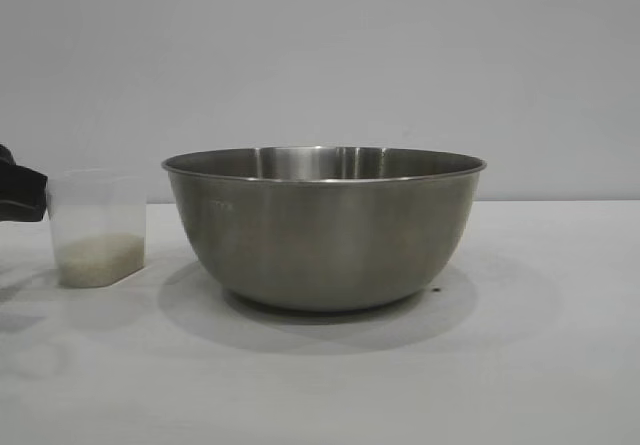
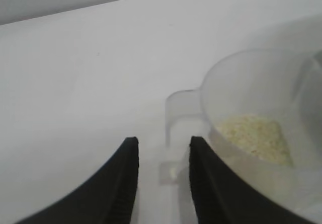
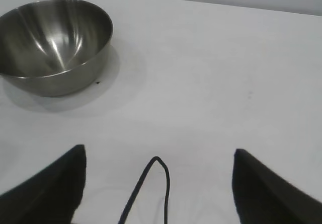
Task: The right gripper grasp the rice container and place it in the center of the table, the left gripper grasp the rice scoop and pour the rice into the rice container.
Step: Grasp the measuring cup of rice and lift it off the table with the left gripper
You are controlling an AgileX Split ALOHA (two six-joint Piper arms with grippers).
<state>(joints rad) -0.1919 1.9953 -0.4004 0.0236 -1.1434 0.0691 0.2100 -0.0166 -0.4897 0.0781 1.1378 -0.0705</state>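
The rice container (image 1: 325, 230), a large steel bowl, stands empty in the middle of the table (image 1: 540, 365); it also shows in the right wrist view (image 3: 55, 48). The rice scoop (image 1: 97, 227), a frosted plastic cup, stands upright to its left with rice (image 1: 98, 255) in the bottom. The left gripper (image 1: 20, 193) is at the scoop's far-left side. In the left wrist view the left gripper (image 2: 162, 143) is open, its fingers on either side of the scoop's handle (image 2: 181, 108), with the rice (image 2: 254, 136) beyond. The right gripper (image 3: 158, 151) is open wide and empty, well away from the bowl.
A thin black cable loop (image 3: 156, 183) hangs between the right gripper's fingers. A small dark speck (image 3: 97, 82) lies on the table by the bowl's base. A plain grey wall stands behind the table.
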